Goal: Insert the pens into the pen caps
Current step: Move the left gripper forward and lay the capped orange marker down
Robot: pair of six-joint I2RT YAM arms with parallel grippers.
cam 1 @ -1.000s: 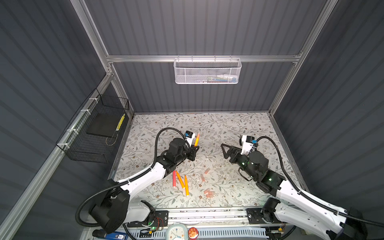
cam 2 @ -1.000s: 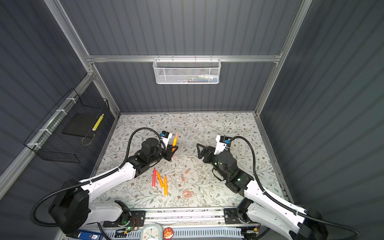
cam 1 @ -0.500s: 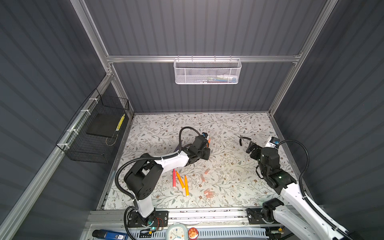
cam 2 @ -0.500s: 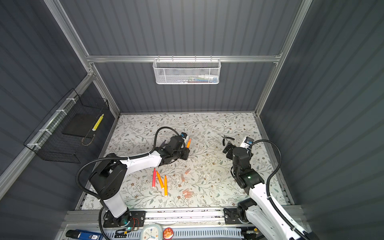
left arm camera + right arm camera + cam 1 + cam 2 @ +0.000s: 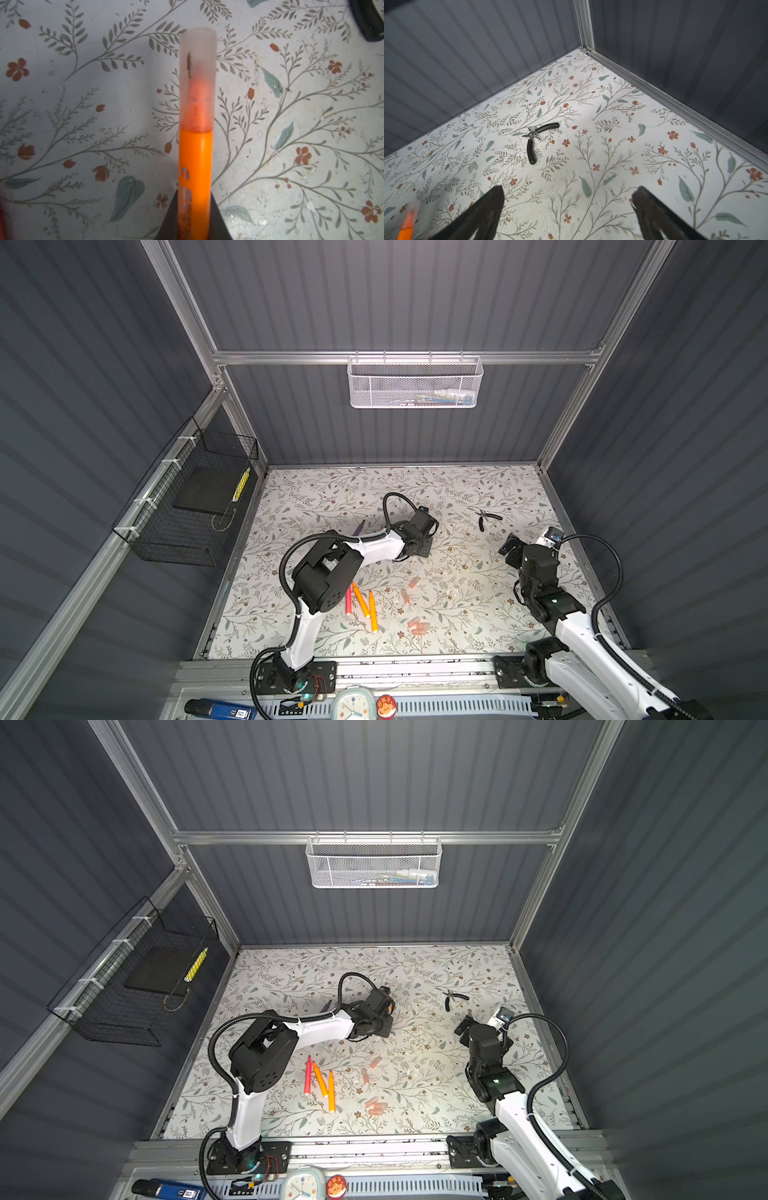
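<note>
Two tools are in service. My left tool point(image 5: 195, 217) is clamped on the barrel of an orange pen point(image 5: 196, 162), which projects straight out from between its fingers. A translucent pen cap point(image 5: 197, 79) is seated over the tip end of this pen, its rim meeting the orange barrel. The capped pen lies close over the floral desk point(image 5: 457, 497), near the desk's middle; I cannot tell whether it touches the surface.

My right tool point(image 5: 569, 195) stands wide apart and grips nothing. It sits toward the right side of the desk, and black-handled pliers point(image 5: 531, 151) lie on the desk beyond its fingertips, well apart from them. The capped pen shows only as a blur at the edge of the right wrist view, to one side of the fingers.

Three more pens lie side by side on the near part of the desk: one red-pink pen point(image 5: 348, 600) and two orange pens point(image 5: 360, 599). A purple pen point(image 5: 359, 527) lies beside my left arm. Several loose caps point(image 5: 417, 624) lie scattered between the three pens and my right arm.
</note>
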